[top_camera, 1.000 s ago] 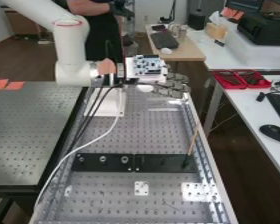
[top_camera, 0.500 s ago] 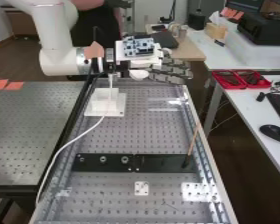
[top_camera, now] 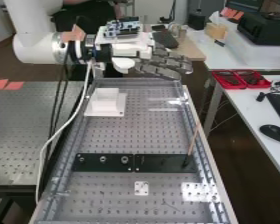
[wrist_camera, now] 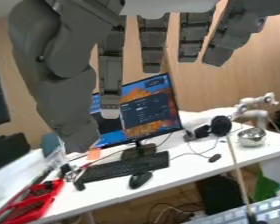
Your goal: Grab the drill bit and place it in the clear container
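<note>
One dark grey robotic hand, above the far end of the silver perforated metal bench; fingers extended, spread wide, nothing held. Placed higher in the high view than a second earlier. One white, rounded arm and one thin white cable: both shifted toward that view's left. One slender tan rod, slanting at the flat black plate: unmoved; whether this is the drill bit, cannot tell.

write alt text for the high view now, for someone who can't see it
A dark grey robot hand, fingers straight, extends from a white jointed arm near the far end of a perforated metal bench. A long black strip crosses the bench, a thin brown stick rising at its right end.
</note>
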`<act>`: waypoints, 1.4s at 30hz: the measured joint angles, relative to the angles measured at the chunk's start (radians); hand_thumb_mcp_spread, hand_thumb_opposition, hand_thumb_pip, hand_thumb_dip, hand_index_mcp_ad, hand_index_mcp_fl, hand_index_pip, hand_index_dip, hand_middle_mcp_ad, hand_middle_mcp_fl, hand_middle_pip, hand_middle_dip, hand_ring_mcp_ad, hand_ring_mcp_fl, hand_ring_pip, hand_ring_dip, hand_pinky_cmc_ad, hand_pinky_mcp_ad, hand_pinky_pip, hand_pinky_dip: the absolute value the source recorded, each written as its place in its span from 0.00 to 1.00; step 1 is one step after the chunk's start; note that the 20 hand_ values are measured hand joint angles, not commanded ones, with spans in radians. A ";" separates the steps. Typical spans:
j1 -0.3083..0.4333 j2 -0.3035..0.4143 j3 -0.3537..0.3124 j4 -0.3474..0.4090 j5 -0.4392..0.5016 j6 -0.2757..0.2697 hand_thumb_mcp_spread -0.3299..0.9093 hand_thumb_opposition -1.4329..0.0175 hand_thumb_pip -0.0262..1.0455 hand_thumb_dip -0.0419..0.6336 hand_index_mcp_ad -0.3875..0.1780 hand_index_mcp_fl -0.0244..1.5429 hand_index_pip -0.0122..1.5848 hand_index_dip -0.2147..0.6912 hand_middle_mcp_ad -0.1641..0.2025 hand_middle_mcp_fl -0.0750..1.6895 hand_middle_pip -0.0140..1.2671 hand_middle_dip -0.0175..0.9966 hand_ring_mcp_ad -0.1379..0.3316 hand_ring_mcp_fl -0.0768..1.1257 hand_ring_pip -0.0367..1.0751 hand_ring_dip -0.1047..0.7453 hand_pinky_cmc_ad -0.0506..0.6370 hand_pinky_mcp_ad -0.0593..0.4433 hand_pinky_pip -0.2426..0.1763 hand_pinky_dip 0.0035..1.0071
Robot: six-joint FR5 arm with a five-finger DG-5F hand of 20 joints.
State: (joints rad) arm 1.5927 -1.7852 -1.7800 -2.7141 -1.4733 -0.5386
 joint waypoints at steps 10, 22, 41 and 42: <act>-0.027 0.046 -0.002 -0.047 0.054 -0.081 0.60 0.39 0.58 0.46 0.39 0.24 0.49 0.36 0.62 0.09 0.12 0.19 0.64 0.06 0.13 0.15 0.50 0.47 0.40 0.20; -0.037 0.079 0.033 -0.123 0.050 -0.150 0.59 0.39 0.58 0.46 0.40 0.24 0.48 0.36 0.62 0.09 0.12 0.19 0.64 0.06 0.13 0.15 0.50 0.47 0.40 0.20; -0.038 0.078 0.147 -0.345 0.020 -0.151 0.59 0.40 0.55 0.46 0.43 0.25 0.38 0.37 0.62 0.09 0.12 0.19 0.64 0.06 0.14 0.15 0.53 0.48 0.39 0.24; -0.038 0.078 0.147 -0.345 0.008 -0.151 0.59 0.40 0.52 0.46 0.42 0.26 0.37 0.38 0.61 0.09 0.12 0.19 0.64 0.06 0.13 0.15 0.53 0.48 0.37 0.24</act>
State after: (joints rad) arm 1.5545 -1.7071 -1.6331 -3.0588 -1.4655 -0.6900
